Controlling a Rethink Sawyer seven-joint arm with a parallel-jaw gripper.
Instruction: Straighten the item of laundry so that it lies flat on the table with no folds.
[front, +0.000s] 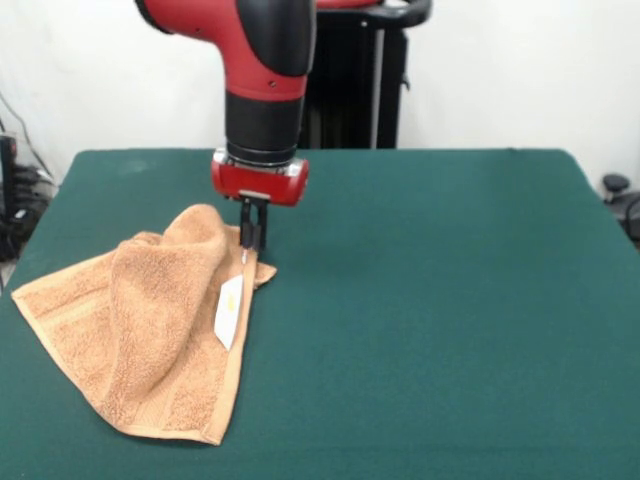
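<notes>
The towel (140, 330) lies at the near left part of the table (450, 330), one near corner at the front, a flap doubled back over its middle and rising to a soft hump at the far edge. It looks like light, limp terry: it should drape and drag rather than slide stiffly, and a pinch on a hem or corner ought to lift only that layer. The banded right edge seems the best hold. A white label (229, 312) sits on that edge; any writing on it is too small to read. Farther back, the gripper (252, 237) stands at the far right corner, jaws apparently pressed together on the raised edge, though the contact is hard to make out.
</notes>
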